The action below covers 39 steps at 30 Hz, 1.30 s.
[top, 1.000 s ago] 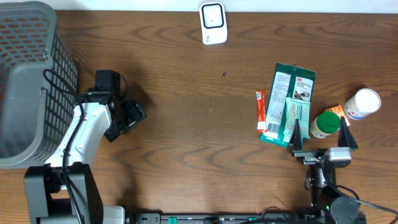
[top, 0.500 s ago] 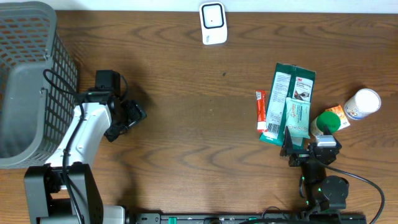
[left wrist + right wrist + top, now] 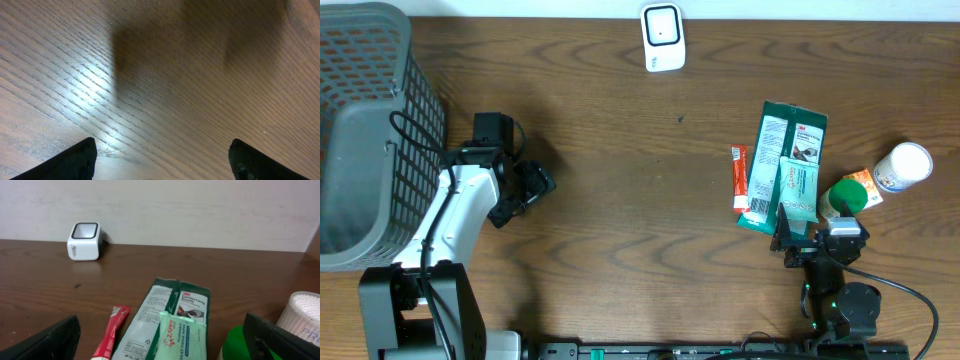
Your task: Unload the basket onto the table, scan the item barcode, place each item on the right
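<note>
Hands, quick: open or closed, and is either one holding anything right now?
Left hand: open, holding nothing.
Right hand: open, holding nothing.

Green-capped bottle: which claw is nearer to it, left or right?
Right. The right claw hangs open right at the green-capped bottle; the left claw is far off, beside the basket.

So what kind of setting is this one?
Probably a mock checkout station on a wooden table: a small white barcode scanner stands at the far edge, packaged goods such as a green pouch lie grouped on the right, and a grey mesh basket sits at left.
</note>
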Each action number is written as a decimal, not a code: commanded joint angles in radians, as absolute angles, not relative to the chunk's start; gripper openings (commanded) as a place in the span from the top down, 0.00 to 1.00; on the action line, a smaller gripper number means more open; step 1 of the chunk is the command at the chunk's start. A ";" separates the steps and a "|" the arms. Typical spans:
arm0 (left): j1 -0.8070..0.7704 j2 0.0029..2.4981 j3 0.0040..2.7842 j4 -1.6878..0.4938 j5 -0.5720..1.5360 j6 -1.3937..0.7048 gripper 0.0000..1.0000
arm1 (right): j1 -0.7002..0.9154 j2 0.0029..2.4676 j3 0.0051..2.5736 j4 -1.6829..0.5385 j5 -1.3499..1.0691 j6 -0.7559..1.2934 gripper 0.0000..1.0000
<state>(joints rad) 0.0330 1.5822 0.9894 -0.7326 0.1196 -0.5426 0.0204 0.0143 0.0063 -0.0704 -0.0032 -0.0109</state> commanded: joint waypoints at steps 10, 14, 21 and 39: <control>0.038 1.064 0.983 -0.736 0.099 -0.536 0.14 | 0.006 0.009 0.006 -0.075 0.010 0.000 0.01; 0.038 0.812 0.983 -0.736 0.099 -0.536 0.14 | 0.006 0.009 0.006 -0.075 0.010 0.000 0.01; 0.040 0.497 0.961 -0.771 -0.042 -0.536 0.14 | 0.006 0.009 0.006 -0.075 0.010 0.000 0.01; 0.036 0.002 0.551 -0.456 -0.043 -0.536 0.14 | 0.006 0.009 0.006 -0.075 0.010 0.000 0.01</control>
<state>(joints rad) 0.0349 0.0044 0.6365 -0.6407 -0.0334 -0.5434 0.0204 0.0132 0.0063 -0.0704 -0.0002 -0.0105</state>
